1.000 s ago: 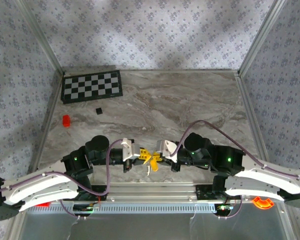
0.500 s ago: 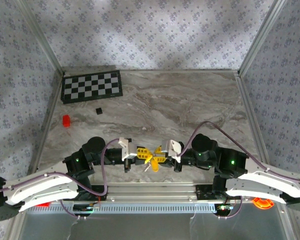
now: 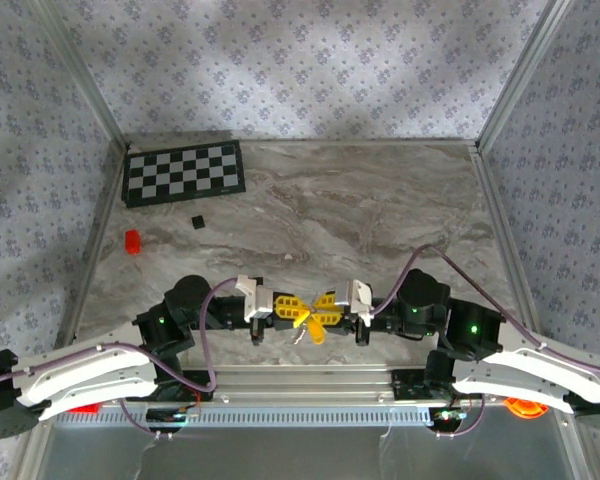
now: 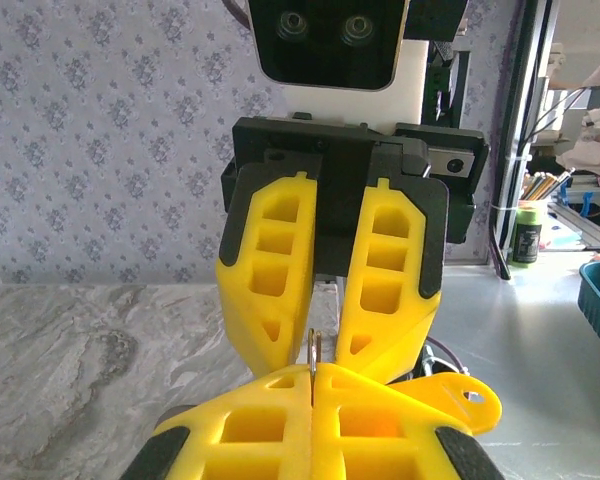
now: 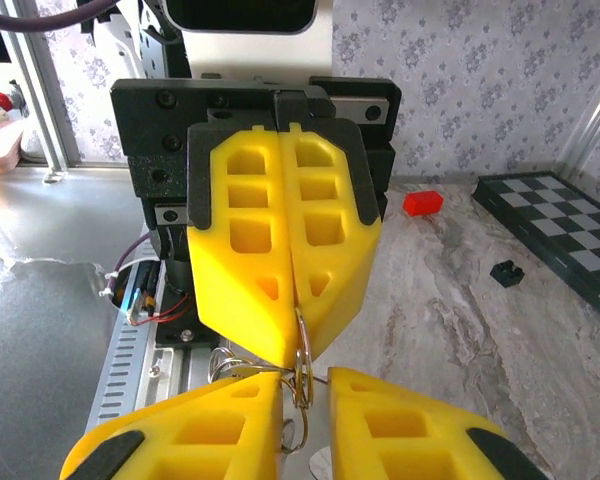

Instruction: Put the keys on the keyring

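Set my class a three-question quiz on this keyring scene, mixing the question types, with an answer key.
1. True or false: the left pincer is shut on the keyring.
2. The small block left of the black cube is: A red, B green, C blue.
3. Fill in: just beyond the black cube lies a flat ____.
Key: 1 true; 2 A; 3 checkerboard.

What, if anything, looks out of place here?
Only a stray orange piece, lying beyond the marble table's near edge, half hidden under the right arm. Nothing looks spilled or damaged.
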Robot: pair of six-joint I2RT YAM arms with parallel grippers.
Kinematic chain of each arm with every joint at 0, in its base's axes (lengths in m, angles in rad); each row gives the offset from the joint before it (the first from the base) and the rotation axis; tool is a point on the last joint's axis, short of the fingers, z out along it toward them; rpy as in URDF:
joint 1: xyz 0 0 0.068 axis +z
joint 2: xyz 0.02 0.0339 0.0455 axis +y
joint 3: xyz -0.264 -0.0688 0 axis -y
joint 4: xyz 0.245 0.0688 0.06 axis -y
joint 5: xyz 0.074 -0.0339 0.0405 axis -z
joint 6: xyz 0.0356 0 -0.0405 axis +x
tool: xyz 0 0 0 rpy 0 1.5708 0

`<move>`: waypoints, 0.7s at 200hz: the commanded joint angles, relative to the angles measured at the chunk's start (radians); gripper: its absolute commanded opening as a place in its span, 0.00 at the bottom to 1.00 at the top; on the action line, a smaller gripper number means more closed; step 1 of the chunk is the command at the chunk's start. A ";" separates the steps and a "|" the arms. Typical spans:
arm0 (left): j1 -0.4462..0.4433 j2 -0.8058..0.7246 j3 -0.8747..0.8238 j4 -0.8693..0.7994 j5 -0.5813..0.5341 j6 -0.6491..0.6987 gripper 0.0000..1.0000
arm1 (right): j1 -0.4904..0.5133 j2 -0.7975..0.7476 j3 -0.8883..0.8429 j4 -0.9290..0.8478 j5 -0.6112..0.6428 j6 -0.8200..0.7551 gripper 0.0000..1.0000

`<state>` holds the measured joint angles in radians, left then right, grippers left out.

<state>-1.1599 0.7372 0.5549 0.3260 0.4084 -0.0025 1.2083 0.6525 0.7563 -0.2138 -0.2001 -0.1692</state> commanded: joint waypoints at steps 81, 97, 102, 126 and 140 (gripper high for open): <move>-0.009 0.014 0.050 0.006 0.036 0.009 0.00 | -0.012 -0.030 -0.005 0.021 -0.004 -0.004 0.00; -0.008 0.010 0.063 -0.045 0.031 0.021 0.00 | -0.013 -0.029 0.003 0.003 0.000 -0.006 0.00; -0.008 0.009 0.071 -0.068 0.027 0.027 0.00 | -0.012 -0.027 0.005 -0.004 0.003 -0.006 0.00; -0.009 -0.001 0.103 -0.192 -0.007 0.064 0.08 | -0.011 -0.014 0.027 -0.039 0.012 -0.007 0.00; -0.009 -0.008 0.118 -0.253 -0.025 0.085 0.15 | -0.011 -0.005 0.039 -0.060 0.018 -0.010 0.00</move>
<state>-1.1610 0.7479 0.6155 0.1951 0.4038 0.0353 1.2018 0.6395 0.7513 -0.2317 -0.2131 -0.1696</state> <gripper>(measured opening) 0.109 0.050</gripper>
